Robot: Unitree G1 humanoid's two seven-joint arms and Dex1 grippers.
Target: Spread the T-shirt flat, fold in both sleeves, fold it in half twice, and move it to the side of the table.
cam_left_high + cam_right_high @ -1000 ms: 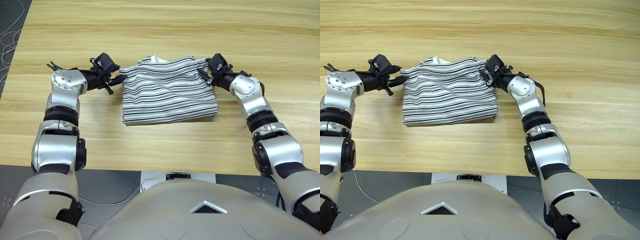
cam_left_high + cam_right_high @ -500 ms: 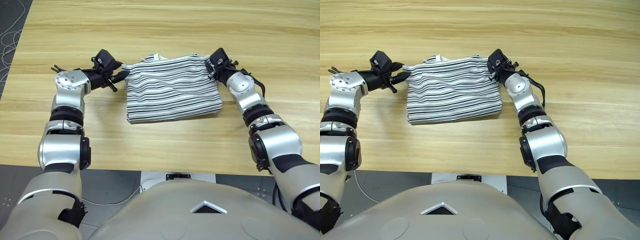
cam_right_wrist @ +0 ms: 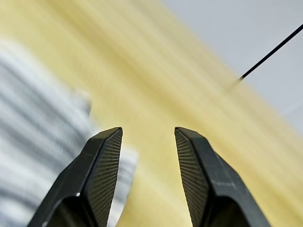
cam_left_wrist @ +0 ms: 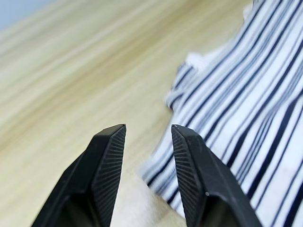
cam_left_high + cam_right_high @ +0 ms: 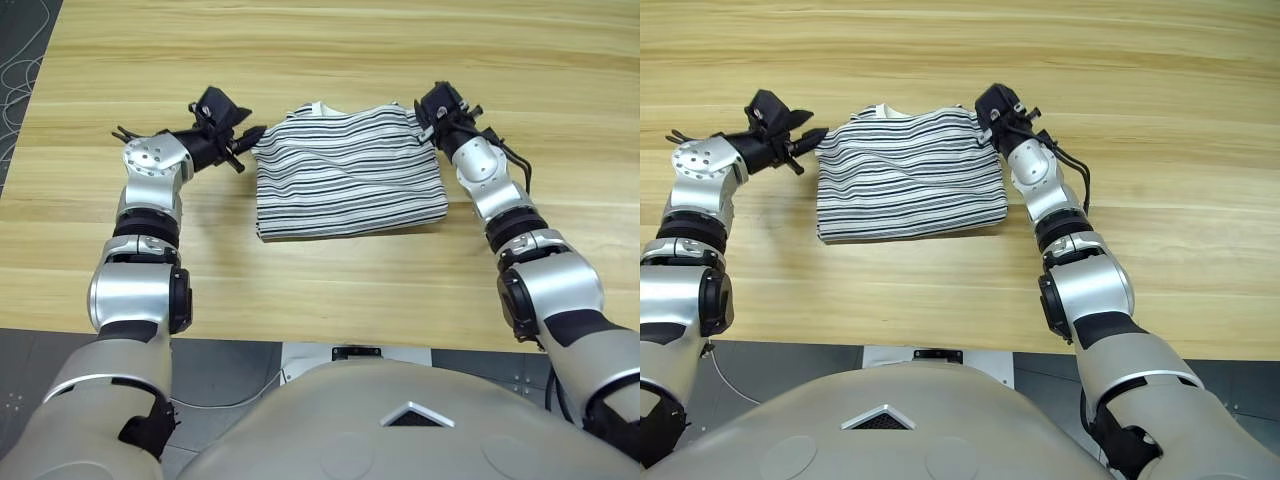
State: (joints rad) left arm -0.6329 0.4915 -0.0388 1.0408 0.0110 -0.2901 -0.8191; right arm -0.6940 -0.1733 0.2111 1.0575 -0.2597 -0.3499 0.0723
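The shirt [image 5: 348,170] lies folded into a squarish, striped packet on the table [image 5: 300,50]. It sits well back from the near edge and well in from the left edge. Its white collar points toward the far edge, and the fold at the near side is fairly straight. The top layer is a bit rumpled, with a soft ridge running across it.

The left gripper [image 5: 245,142] is at the shirt's far left corner, low over the wood. Its two fingers [image 4: 110,156] stand apart with nothing between them. From the wrist, the striped corner and a bit of the collar show just past the fingertips. I cannot tell whether either tip touches the cloth.

The right gripper [image 5: 430,108] is at the far right corner, just beside the shirt's edge. Its fingers [image 3: 102,170] are also spread and hold nothing. The wrist view there is blurred, with striped cloth to one side and bare wood beyond.

A loose white cable [image 5: 22,55] lies on the dark floor off the table's left edge.
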